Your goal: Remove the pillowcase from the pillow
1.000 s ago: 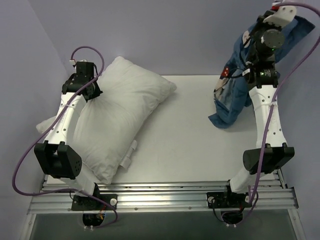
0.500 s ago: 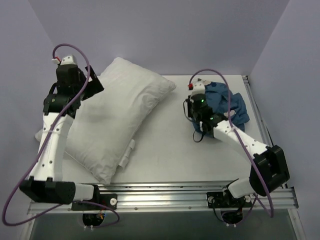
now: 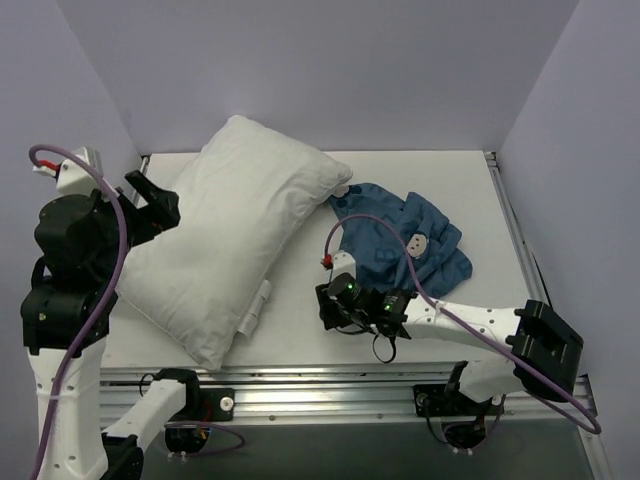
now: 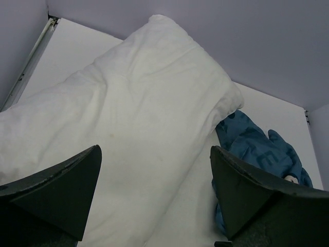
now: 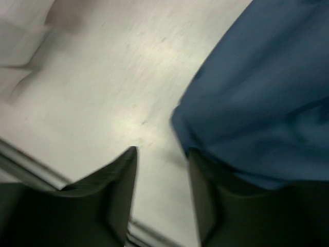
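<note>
The plain white pillow [image 3: 235, 235] lies bare and slantwise on the left half of the table, filling the left wrist view [image 4: 139, 113]. The blue printed pillowcase [image 3: 405, 240] lies crumpled on the table to its right, touching the pillow's far corner [image 4: 257, 149]. My left gripper [image 3: 155, 205] hangs high over the pillow's left edge, open wide and empty [image 4: 155, 149]. My right gripper [image 3: 330, 308] is low near the table's front, open, with bare table between its fingers [image 5: 162, 151]. The pillowcase's edge [image 5: 257, 98] lies just beside its right finger.
A small white tag [image 3: 257, 305] sticks out of the pillow's near edge. Purple walls close the table [image 3: 420, 170] in at the back and both sides. A metal rail [image 3: 320, 385] runs along the front, by the arm bases.
The left gripper opened and rose away from the pillow toward the left. The right arm came down from high at the back right, laid the pillowcase on the table, swung toward the front and opened.
</note>
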Robot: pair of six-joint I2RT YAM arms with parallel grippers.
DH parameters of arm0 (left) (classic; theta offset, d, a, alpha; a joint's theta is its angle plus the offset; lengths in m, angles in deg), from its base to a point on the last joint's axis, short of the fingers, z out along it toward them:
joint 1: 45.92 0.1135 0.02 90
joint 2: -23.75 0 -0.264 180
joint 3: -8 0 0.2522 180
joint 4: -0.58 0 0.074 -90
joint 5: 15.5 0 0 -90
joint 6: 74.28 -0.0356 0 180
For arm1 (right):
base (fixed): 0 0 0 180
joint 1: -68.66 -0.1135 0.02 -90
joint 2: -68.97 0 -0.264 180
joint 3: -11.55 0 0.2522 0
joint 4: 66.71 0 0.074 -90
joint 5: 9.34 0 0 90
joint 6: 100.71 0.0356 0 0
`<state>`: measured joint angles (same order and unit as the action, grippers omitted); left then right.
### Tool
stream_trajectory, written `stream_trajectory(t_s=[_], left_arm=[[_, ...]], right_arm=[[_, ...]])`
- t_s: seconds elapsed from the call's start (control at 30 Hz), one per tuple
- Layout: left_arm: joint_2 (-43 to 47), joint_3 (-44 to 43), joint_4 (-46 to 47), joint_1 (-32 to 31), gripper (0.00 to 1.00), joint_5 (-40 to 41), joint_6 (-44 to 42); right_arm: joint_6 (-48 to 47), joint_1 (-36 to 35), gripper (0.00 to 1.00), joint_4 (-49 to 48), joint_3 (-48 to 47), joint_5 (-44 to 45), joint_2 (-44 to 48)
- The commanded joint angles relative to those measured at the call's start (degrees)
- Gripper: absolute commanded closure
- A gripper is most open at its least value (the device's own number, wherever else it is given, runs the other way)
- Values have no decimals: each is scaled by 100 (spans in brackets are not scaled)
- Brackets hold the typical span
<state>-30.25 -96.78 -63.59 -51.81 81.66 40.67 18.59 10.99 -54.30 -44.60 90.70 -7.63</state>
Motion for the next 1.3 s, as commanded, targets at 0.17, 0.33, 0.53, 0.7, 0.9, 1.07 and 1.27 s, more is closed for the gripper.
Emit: stream_trajectory(t_s=[0.17, 0.33, 0.53, 0.7, 0.9, 1.07, 1.27], left_arm=[[864, 50, -689, 9, 6, 57, -210], [1119, -38, -847, 18, 6, 137, -219], [1190, -486, -1260, 9, 6, 312, -446], [1286, -1084, -1515, -113, 6, 969, -579], [1479, -1470, -1761, -333, 6, 1516, -614], [1673, -1550, -2033, -754, 6, 2087, -640], [1936, -1655, -2472, -1265, 6, 2816, -544]], right_arm=[[288, -658, 17, 1485, -1032, 391, 329], [-703, 243, 1, 2208, -2594, 1052, 418], [-1102, 1853, 0, 2569, -3872, 1439, 523], [-1181, 3322, 0, 3008, -4961, 1895, 830], [-1348, 3754, 0, 3395, -5823, 2678, 1567], [-1699, 3754, 0, 3369, -5833, 2661, 2394], [-2042, 3728, 0, 3439, -5605, 2520, 3352]])
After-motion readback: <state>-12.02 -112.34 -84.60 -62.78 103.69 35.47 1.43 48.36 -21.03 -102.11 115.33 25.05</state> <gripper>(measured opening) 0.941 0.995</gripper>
